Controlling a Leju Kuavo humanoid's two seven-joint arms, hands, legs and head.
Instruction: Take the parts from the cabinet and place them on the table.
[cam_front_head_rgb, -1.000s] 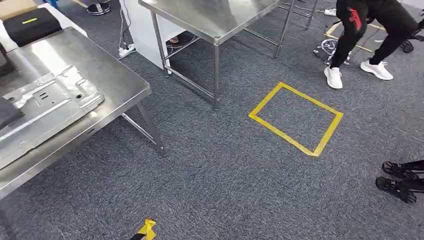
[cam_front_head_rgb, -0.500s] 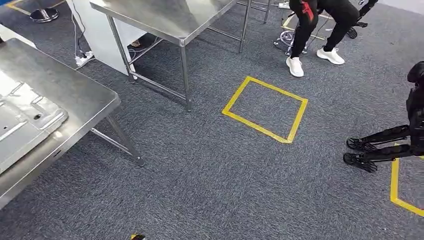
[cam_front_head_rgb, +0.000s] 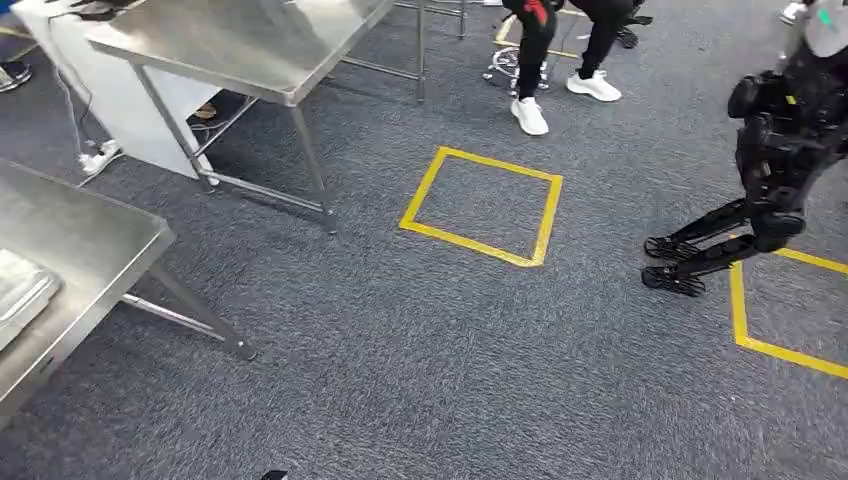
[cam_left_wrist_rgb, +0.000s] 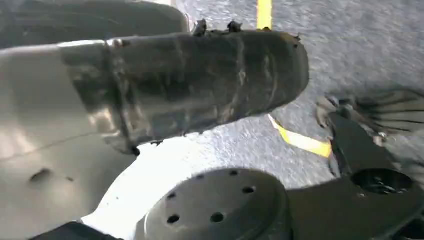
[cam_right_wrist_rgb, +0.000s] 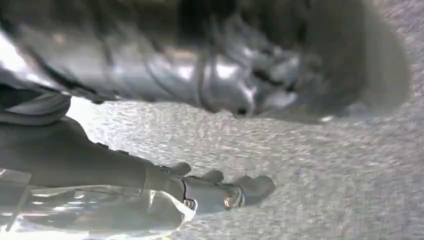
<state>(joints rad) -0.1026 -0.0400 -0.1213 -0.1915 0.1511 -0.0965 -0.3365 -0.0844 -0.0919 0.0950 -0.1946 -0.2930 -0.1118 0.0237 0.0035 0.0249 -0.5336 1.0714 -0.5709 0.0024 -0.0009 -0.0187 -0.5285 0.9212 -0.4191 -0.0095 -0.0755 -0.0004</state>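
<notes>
Right hand (cam_right_wrist_rgb: 220, 190) and left hand (cam_left_wrist_rgb: 200, 85) hang blurred; whether either is closed, I cannot tell. A careless turn could clip the near desk (cam_front_head_rgb: 90, 240) or the black robot (cam_front_head_rgb: 780, 150).

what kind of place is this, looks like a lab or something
Most likely a robotics lab or test workshop. Stainless steel work tables stand on grey carpet, yellow tape squares mark spots on the floor, and another black humanoid robot stands at the right, with a person nearby.

High head view over carpet (cam_front_head_rgb: 420, 340)
</notes>
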